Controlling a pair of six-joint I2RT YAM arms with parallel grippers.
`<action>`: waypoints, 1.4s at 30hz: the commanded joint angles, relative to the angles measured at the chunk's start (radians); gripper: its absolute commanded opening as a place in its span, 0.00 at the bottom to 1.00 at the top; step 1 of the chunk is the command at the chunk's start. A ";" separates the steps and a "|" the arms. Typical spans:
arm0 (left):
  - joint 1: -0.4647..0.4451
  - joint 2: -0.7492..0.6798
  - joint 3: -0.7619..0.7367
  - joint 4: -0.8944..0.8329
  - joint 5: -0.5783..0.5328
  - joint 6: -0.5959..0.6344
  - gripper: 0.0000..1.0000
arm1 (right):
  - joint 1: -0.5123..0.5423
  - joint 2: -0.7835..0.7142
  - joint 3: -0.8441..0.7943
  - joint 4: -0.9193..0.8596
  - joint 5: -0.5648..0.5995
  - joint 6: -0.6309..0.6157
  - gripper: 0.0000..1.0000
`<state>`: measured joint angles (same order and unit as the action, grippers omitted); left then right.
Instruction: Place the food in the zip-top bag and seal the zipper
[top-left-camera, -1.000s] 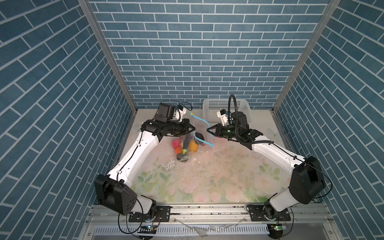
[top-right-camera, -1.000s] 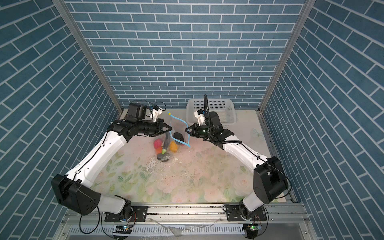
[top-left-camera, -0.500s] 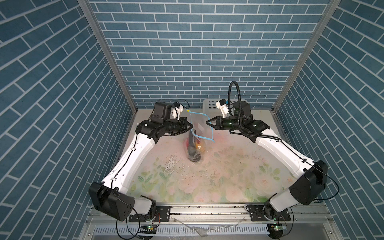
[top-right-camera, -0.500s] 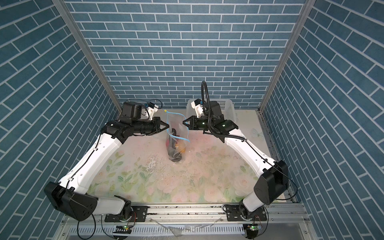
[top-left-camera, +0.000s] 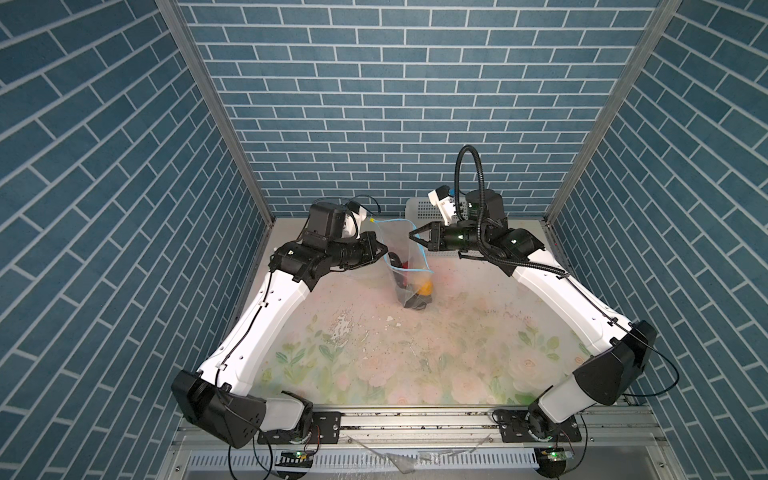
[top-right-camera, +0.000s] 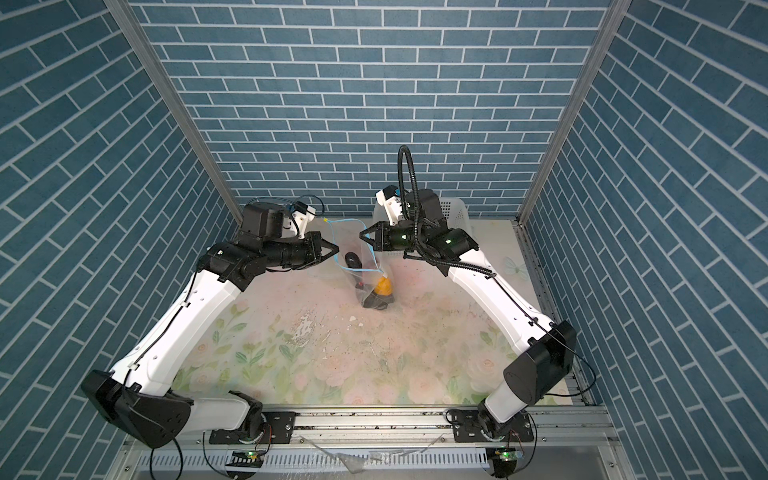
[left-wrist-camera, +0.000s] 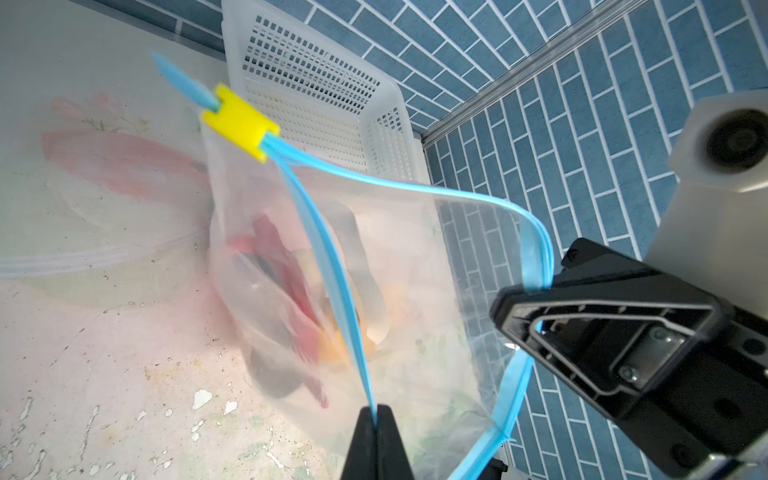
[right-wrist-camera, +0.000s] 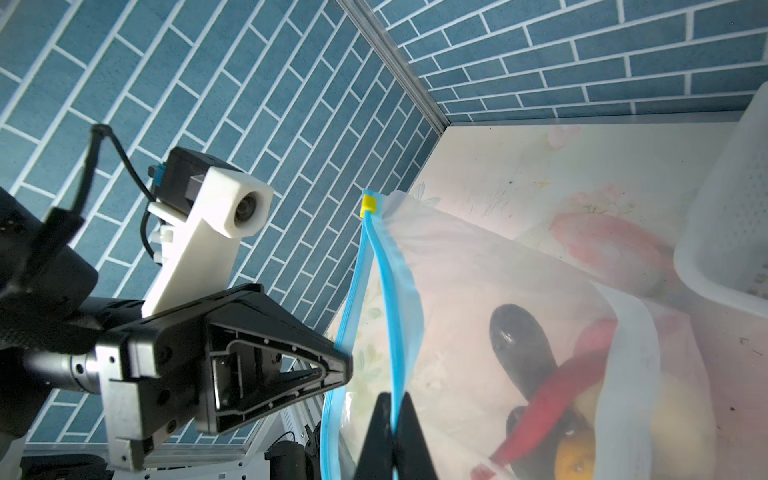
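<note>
Clear plastic, the zip-top bag (top-left-camera: 405, 259) is held near the middle of the table's (top-left-camera: 415, 374) back edge, before the white basket (left-wrist-camera: 316, 95). One lip of its blue zipper (left-wrist-camera: 327, 266) is pinched in the closed left gripper (top-left-camera: 385, 252), the other in the closed right gripper (top-left-camera: 410, 234). Compared with a second ago, the bag hangs more upright and the food (top-left-camera: 424, 289) is gathered at its bottom. Its white patch (right-wrist-camera: 633, 328) is too blurred for reading. Bare table is left toward the front edge.

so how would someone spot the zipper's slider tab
Look in front of the white perforated basket for the clear zip-top bag hanging open. Follow its light blue zipper to the end: the slider tab is the only bright yellow piece.
</note>
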<state>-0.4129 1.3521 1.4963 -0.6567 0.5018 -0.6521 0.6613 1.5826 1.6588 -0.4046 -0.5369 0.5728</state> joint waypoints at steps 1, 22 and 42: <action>-0.026 -0.008 0.040 0.039 -0.015 -0.025 0.00 | 0.014 0.007 0.062 -0.024 -0.017 -0.048 0.00; -0.037 0.033 -0.091 0.126 0.012 -0.052 0.00 | 0.008 0.038 0.017 -0.001 -0.045 -0.153 0.26; -0.032 0.063 -0.091 0.153 0.043 -0.040 0.00 | -0.016 -0.472 -0.703 0.385 0.101 -0.779 0.83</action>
<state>-0.4496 1.4094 1.4132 -0.5117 0.5331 -0.7071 0.6540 1.1183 1.0348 -0.1452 -0.4759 -0.0681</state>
